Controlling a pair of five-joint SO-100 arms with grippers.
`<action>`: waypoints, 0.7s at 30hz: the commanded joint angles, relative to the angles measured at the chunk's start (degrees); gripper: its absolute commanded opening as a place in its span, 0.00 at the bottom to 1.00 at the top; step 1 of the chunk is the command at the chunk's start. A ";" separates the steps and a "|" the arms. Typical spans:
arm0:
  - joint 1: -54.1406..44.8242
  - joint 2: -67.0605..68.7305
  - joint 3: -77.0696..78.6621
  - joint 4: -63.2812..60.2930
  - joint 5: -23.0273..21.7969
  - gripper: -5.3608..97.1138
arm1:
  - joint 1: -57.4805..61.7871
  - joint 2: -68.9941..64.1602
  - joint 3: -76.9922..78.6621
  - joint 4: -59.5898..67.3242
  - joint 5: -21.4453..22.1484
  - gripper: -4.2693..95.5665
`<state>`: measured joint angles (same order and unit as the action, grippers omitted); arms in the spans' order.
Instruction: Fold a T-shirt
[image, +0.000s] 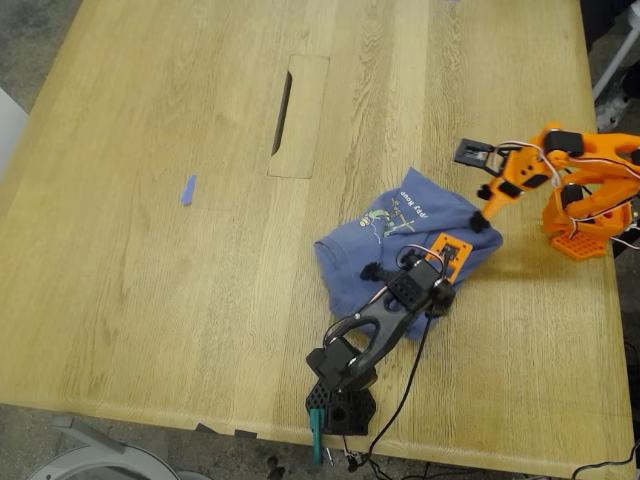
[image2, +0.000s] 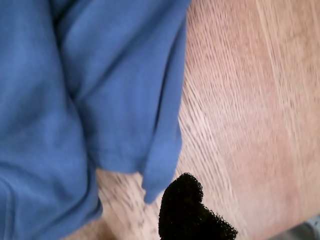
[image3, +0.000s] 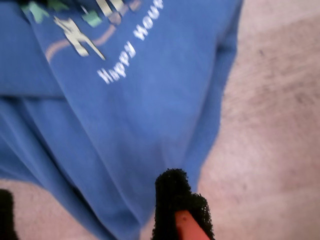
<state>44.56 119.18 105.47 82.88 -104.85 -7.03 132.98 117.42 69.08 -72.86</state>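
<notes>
The crumpled T-shirt (image: 350, 262) lies right of centre in the exterior view. My first gripper (image: 390, 265) hangs over its middle, spread impossible to tell. My second gripper (image: 481, 208), jaws apart, meets its right-hand edge.

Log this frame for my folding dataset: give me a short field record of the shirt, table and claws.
shirt: slate-blue T-shirt, bunched in a crumpled heap, print facing up
surface: wooden table
other item: blue tape scrap, apart from the shirt toward the exterior view's left
black arm: over the shirt
orange arm: at the shirt's edge
claw states: unclear
</notes>
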 joint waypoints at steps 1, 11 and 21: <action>-4.66 -0.35 -2.99 -8.26 3.34 0.78 | -0.88 -4.92 -5.27 -5.54 -1.05 0.37; -14.94 -0.79 3.52 -25.22 5.01 0.44 | -3.78 -21.09 -13.97 -18.72 -2.46 0.04; -18.98 -0.70 14.06 -39.37 -2.11 0.17 | -6.42 -32.34 -16.61 -27.95 -2.37 0.04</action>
<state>26.63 117.33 119.09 47.37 -105.91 -12.92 101.07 104.15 42.98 -75.06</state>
